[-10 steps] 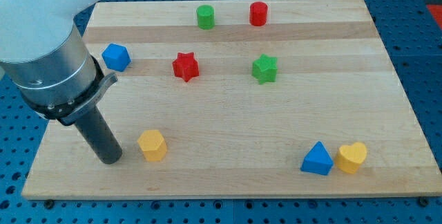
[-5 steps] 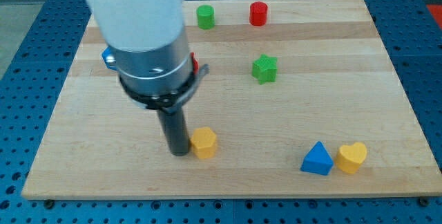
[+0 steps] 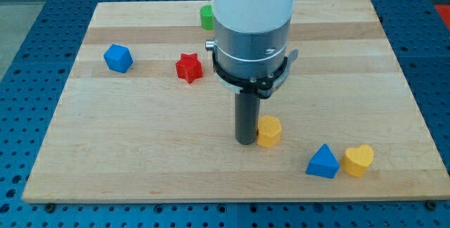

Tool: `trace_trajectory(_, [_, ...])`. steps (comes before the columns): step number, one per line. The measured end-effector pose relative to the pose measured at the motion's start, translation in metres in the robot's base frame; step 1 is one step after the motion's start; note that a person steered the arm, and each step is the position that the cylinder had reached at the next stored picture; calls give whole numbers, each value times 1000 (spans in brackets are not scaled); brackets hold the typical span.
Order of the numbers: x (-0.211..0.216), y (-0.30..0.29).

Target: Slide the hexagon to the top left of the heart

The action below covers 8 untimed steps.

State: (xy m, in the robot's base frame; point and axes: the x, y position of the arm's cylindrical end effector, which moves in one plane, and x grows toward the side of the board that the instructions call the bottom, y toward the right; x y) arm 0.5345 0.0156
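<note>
The yellow hexagon lies on the wooden board, right of centre and low in the view. My tip touches its left side. The yellow heart sits near the board's bottom right corner. The blue triangle lies just left of the heart, touching it or nearly so. The hexagon is up and to the left of both, a short gap from the triangle.
A blue hexagon-like block sits at the left and a red star to its right. A green cylinder near the top edge is partly hidden by my arm, which hides the blocks behind it.
My tip has swept from the board's left to right of centre, pushing the yellow hexagon rightward toward the blue triangle and heart. My arm now hides the green star and red cylinder.
</note>
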Motion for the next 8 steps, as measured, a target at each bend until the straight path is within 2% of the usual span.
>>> trace_trajectory(4, [-19, -5])
trace_trajectory(8, [-13, 80])
